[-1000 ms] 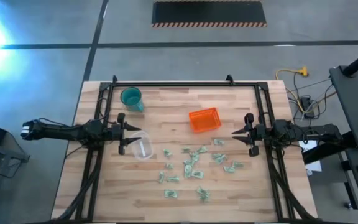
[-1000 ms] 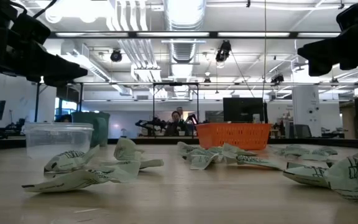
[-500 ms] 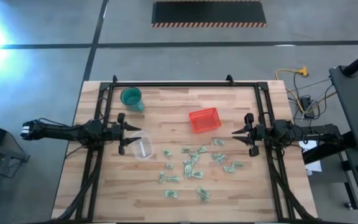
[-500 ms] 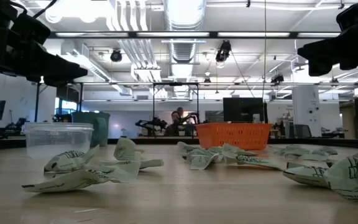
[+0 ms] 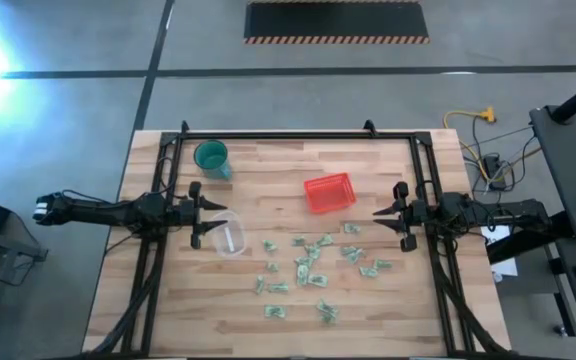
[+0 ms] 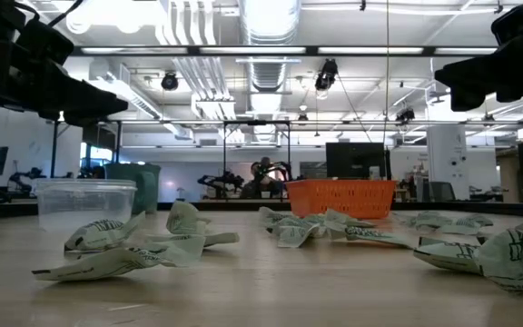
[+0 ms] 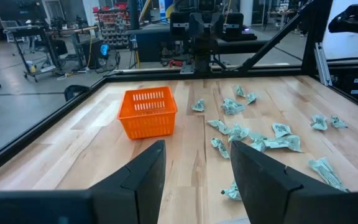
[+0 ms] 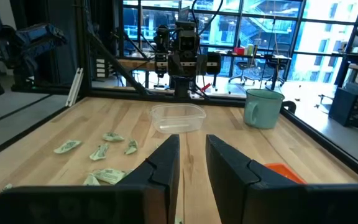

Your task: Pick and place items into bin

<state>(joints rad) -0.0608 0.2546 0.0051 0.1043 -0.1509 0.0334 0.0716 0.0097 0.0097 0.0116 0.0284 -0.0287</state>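
The items (image 5: 308,268), small crumpled pale green pieces, lie scattered across the wooden surface (image 5: 168,310) just in front of the red bin (image 5: 329,192). Both arms wait at opposite edges, the right end effector (image 5: 386,215) nearer the pieces with fingers narrowly parted and empty, the left end effector (image 5: 200,217) partly open and empty.

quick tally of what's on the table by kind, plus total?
Crumpled green-and-white paper pieces: roughly 15, loose on the wood; small ones are hard to separate
Red basket: 1
Teal cup: 1
Clear plastic container: 1
Total: about 18
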